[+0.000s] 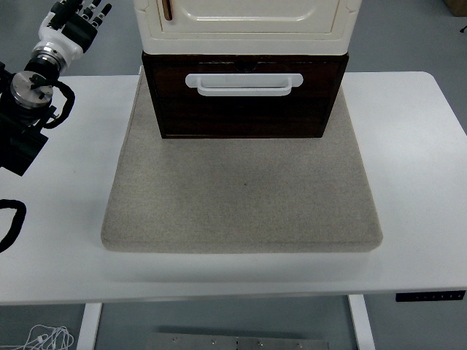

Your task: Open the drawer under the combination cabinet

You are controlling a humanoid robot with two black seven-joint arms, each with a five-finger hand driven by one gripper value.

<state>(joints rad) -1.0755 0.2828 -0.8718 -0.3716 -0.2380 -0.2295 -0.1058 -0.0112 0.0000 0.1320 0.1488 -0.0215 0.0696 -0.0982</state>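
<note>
The drawer (244,102) is showing a dark wood-grain front with a dull sheen, and its white handle (244,84) is looking like smooth, glossy plastic, as is the cream cabinet (248,25) above it. The grey mat (241,197) is lying matt and coarse like felt on the smooth white table (416,160). At the far left, the left hand (71,23) is showing glossy white and black plastic above a brushed metal wrist.
</note>
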